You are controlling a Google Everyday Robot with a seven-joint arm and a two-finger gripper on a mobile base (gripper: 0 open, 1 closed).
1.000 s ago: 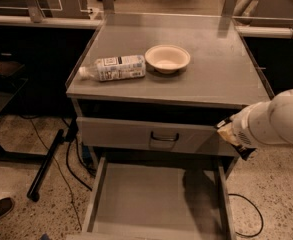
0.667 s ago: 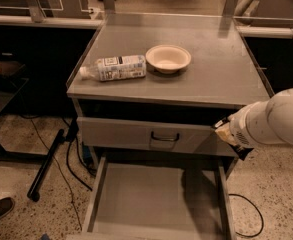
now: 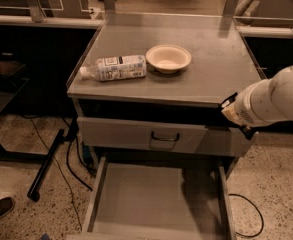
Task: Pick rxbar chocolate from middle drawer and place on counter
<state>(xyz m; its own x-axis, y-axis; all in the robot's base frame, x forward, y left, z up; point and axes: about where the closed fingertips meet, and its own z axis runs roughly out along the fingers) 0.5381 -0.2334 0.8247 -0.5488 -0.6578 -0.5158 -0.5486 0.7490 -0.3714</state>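
The middle drawer [image 3: 156,199] is pulled open below the cabinet; its plain grey floor shows nothing on it. The rxbar chocolate is in my gripper. The counter [image 3: 211,69] is the flat grey top above. My white arm comes in from the right, and my gripper [image 3: 230,110] is at its dark-tipped end, just off the counter's front right corner, above the open drawer's right side.
A clear white-labelled bottle [image 3: 118,67] lies on its side on the counter's left, beside a cream bowl [image 3: 168,58]. A shut drawer with a dark wire handle [image 3: 163,136] sits above the open one. Cables and a black pole [image 3: 48,159] run over the floor at left.
The end of my arm has risen a little with the rxbar chocolate, from beside the handled drawer's front to the level of the counter's front edge. Nothing else has moved.
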